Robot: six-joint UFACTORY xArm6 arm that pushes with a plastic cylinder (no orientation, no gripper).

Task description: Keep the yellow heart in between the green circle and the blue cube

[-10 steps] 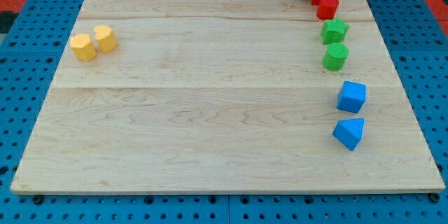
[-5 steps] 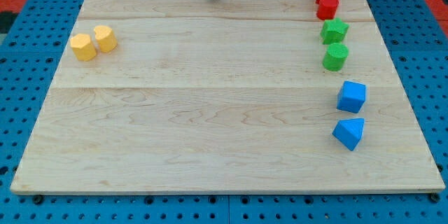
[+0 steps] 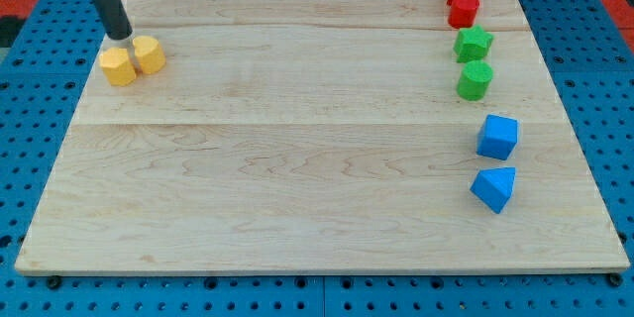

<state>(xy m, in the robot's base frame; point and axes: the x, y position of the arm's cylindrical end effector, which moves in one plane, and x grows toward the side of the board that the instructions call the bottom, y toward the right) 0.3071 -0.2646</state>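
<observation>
Two yellow blocks sit side by side at the view's upper left: one (image 3: 149,54) looks like the heart, the other (image 3: 118,66) is more angular. My tip (image 3: 119,36) is just above them, close to the angular block's top edge. The green circle (image 3: 475,80) and the blue cube (image 3: 497,137) stand far away on the view's right, the cube below the circle, with a small gap between them.
A green star (image 3: 474,43) sits right above the green circle. Two red blocks (image 3: 462,0) are stacked close at the top right corner. A blue triangular block (image 3: 493,188) lies below the cube. The wooden board (image 3: 297,158) rests on blue pegboard.
My tip has swept from the top right, beside the red blocks, along the board's top edge to the yellow blocks at the upper left. Only the red star has moved, slightly to the right.
</observation>
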